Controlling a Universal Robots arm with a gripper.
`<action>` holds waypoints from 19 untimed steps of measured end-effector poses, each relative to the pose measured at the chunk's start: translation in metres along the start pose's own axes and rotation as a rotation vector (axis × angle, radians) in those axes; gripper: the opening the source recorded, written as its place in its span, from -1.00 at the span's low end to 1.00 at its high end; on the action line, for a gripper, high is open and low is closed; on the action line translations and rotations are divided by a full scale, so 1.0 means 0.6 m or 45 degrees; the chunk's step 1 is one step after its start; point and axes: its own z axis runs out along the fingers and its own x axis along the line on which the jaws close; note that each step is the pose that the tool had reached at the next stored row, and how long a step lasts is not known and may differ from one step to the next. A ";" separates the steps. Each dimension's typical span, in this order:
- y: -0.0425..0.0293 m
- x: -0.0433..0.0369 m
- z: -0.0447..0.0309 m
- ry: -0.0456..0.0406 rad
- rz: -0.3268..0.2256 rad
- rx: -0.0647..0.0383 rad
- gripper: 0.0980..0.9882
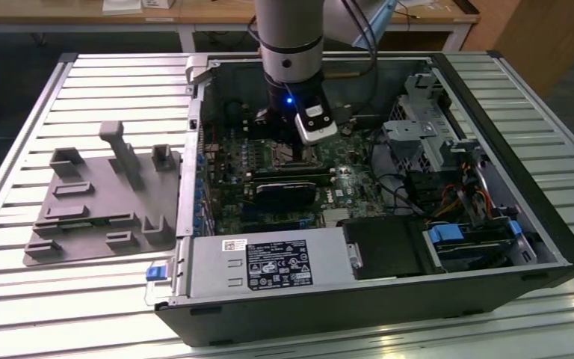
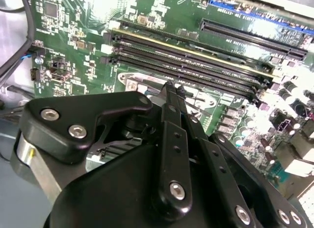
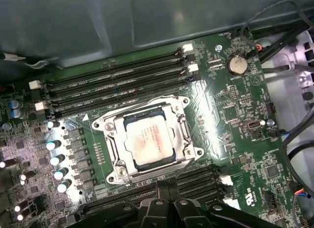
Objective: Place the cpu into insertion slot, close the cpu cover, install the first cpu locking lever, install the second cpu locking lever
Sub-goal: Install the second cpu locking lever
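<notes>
Slatted metal table under open computer case; wooden desks behind; end effector clenched, empty

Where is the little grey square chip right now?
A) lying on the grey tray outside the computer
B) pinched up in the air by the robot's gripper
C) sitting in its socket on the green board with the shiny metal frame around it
C: in the first wrist view the cpu sits in the insertion slot with the silvery cpu cover framing it on the green circuit board.
</notes>
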 end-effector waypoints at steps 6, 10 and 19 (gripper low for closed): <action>-0.004 0.008 0.006 0.007 -0.027 -0.001 -0.99; -0.008 0.015 0.011 0.009 -0.042 -0.002 -0.99; -0.021 0.022 0.023 0.012 -0.067 -0.007 -0.99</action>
